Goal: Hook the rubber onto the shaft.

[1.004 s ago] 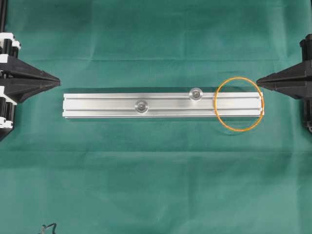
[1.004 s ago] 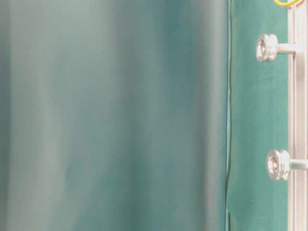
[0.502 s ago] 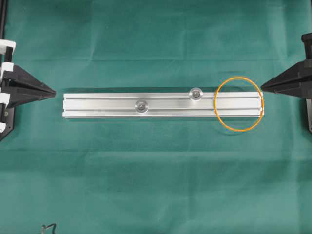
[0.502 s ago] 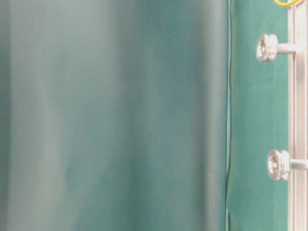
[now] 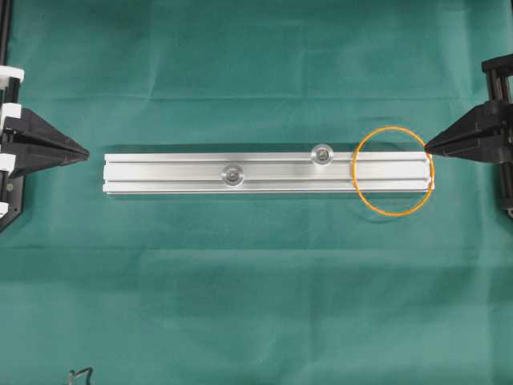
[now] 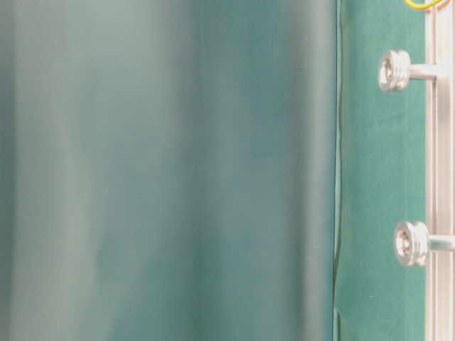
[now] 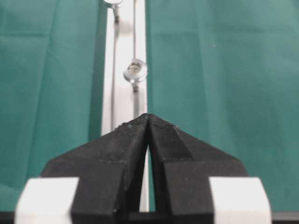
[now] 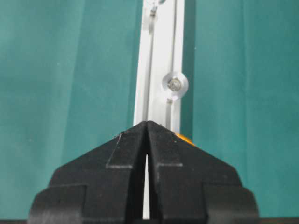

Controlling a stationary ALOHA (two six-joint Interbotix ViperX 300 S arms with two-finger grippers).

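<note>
Left gripper [image 5: 86, 151] sits at the left edge of the overhead view, black fingers pressed together into a point facing right, nothing between them. White blocks visible behind its fingers [image 7: 117, 154] in the wrist view. Right gripper [image 5: 426, 146] at the right edge, mirrored, point facing left, fingers [image 8: 173, 163] also pressed tip to tip and holding nothing. Both roughly level with each other, well apart.

Rail [image 5: 264, 173] lies across cloth [image 5: 240, 305]; rubber [image 5: 393, 171] rings its right end; two shafts [image 5: 322, 154] stand mid-rail.
</note>
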